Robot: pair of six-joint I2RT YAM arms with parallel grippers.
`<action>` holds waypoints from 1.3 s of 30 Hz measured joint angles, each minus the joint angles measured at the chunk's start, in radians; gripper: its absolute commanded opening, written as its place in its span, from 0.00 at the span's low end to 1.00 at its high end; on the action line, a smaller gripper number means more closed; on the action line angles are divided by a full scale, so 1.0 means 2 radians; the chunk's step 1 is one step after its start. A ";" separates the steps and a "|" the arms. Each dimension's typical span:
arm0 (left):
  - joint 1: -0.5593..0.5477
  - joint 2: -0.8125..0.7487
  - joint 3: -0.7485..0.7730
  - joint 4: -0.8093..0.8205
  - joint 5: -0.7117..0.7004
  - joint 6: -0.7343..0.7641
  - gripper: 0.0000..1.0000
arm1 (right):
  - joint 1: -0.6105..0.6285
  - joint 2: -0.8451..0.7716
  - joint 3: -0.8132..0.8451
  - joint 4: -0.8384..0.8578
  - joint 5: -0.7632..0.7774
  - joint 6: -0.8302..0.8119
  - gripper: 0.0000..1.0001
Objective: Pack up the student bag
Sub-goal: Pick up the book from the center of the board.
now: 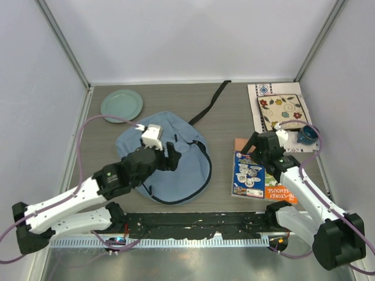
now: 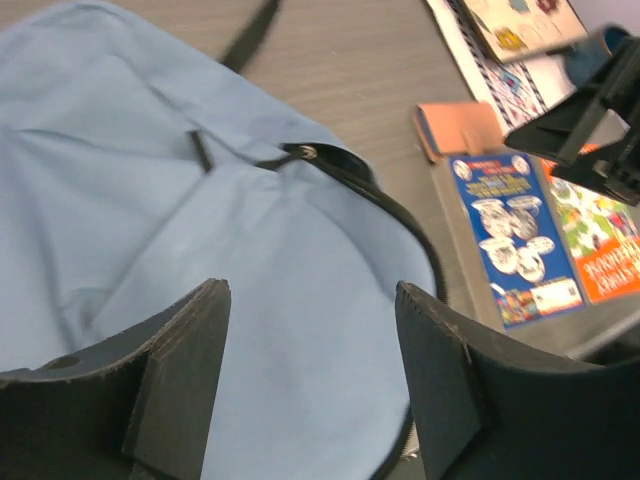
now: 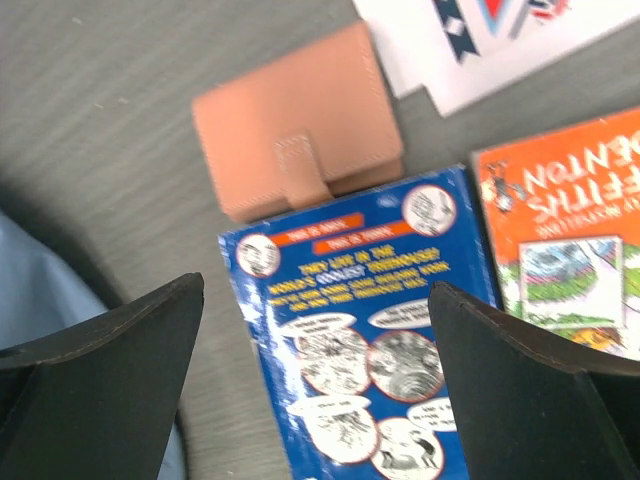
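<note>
The student bag [image 1: 179, 175] is a light blue-grey backpack lying flat at the table's middle; it fills the left wrist view [image 2: 180, 190]. My left gripper [image 1: 170, 153] is open and empty, well above the bag's fabric [image 2: 312, 330]. My right gripper [image 1: 255, 150] is open and empty, hovering over a blue comic-cover book [image 1: 248, 174] [image 3: 370, 330]. An orange book [image 1: 281, 192] [image 3: 565, 240] lies right of the blue one. A tan wallet [image 3: 295, 120] [image 1: 239, 143] lies just beyond the blue book.
A green plate [image 1: 122, 104] sits at the back left. A floral patterned mat [image 1: 280, 108] lies at the back right with a blue mug [image 1: 306, 135] by it. The bag's black strap [image 1: 211, 102] trails toward the back wall.
</note>
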State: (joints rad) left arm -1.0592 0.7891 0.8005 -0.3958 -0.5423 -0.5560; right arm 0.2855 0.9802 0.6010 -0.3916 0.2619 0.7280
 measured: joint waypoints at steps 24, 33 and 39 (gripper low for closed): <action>-0.019 0.319 0.094 0.195 0.202 -0.055 1.00 | -0.026 0.031 -0.041 -0.038 0.015 0.008 1.00; -0.022 0.362 0.119 0.203 0.190 -0.089 0.98 | -0.027 0.028 -0.084 0.026 -0.060 0.024 1.00; -0.026 0.435 0.174 0.187 0.189 -0.122 0.87 | -0.029 0.003 -0.096 0.024 -0.062 0.038 1.00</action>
State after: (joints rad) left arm -1.1118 1.6581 1.1477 -0.0223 -0.1635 -0.8009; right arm 0.2276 0.9859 0.4088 -0.3443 0.1375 0.8043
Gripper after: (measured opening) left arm 0.903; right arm 0.997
